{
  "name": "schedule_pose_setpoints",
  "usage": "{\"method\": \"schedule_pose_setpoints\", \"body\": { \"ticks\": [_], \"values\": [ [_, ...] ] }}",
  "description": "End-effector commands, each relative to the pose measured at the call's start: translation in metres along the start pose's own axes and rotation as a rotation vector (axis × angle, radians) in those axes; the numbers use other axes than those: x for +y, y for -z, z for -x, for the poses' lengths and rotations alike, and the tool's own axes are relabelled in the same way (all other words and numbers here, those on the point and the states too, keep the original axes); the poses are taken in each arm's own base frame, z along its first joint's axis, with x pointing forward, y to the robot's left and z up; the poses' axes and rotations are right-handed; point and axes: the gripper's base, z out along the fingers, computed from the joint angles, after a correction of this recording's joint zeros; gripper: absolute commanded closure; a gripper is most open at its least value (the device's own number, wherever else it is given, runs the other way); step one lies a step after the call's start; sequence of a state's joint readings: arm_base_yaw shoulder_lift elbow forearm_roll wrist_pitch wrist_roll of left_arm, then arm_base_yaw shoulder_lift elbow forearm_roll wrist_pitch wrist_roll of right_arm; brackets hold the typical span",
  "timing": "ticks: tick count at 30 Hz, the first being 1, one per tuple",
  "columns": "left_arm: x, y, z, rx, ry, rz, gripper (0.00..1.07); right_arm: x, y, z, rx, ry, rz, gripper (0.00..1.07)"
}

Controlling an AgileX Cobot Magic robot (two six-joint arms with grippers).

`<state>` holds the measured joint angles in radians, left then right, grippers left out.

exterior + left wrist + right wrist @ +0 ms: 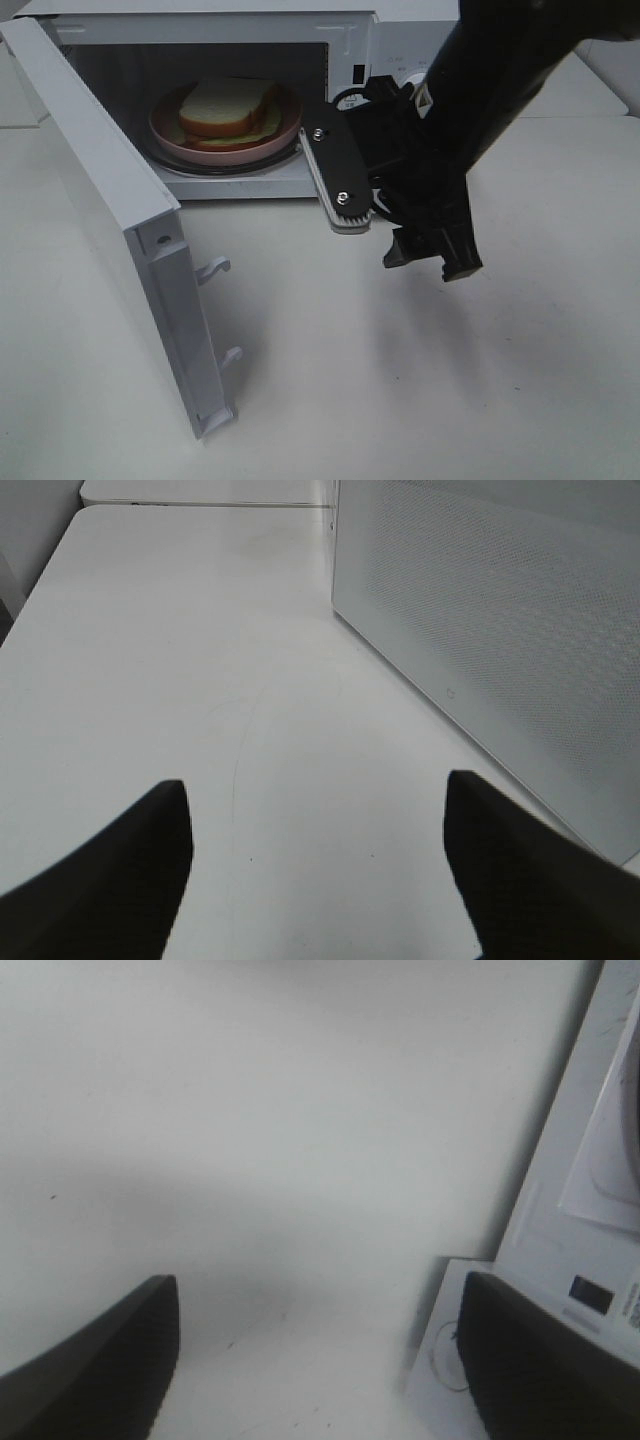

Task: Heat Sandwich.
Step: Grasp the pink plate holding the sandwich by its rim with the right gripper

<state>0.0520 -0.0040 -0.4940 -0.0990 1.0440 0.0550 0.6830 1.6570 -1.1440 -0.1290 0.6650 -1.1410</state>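
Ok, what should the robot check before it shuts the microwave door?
1. Is the sandwich on the pink plate, inside the microwave: ok.
2. Is the door swung wide open: ok.
3. Is the right gripper open and empty: ok.
4. Is the left gripper open and empty: ok.
5. Is the door's path clear: not ok, the right gripper seems to hang in front of the opening.

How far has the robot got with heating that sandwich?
Done: the sandwich sits on its pink plate inside the microwave. In hand: nothing; the right fingers hang open and empty before the opening, the left fingers open over the table. Left: the door stands wide open, so closing it and starting the heat remain.
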Motion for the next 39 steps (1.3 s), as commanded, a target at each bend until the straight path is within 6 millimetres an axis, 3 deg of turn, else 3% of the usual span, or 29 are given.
{"method": "schedule_pose_setpoints", "body": {
  "ticks": [1,6,14,25,39],
  "values": [
    [0.000,0.002,-0.001,-0.021,0.003,-0.004,0.41,-0.012,-0.009,0.008,-0.012,-0.003,-0.019,0.33],
    [0.000,0.002,-0.001,-0.021,0.003,-0.004,0.41,-0.027,-0.024,0.014,-0.008,-0.020,-0.022,0.33],
    [0.000,0.002,-0.001,-0.021,0.004,-0.004,0.41,-0.032,-0.033,0.018,0.012,-0.119,-0.042,0.33],
    [0.000,0.002,-0.001,-0.021,0.003,-0.004,0.41,-0.037,-0.056,0.029,0.017,0.055,-0.115,0.39],
    [0.000,0.002,-0.001,-0.021,0.003,-0.004,0.41,-0.065,-0.071,0.043,-0.011,0.046,-0.165,0.40]
  ]
}}
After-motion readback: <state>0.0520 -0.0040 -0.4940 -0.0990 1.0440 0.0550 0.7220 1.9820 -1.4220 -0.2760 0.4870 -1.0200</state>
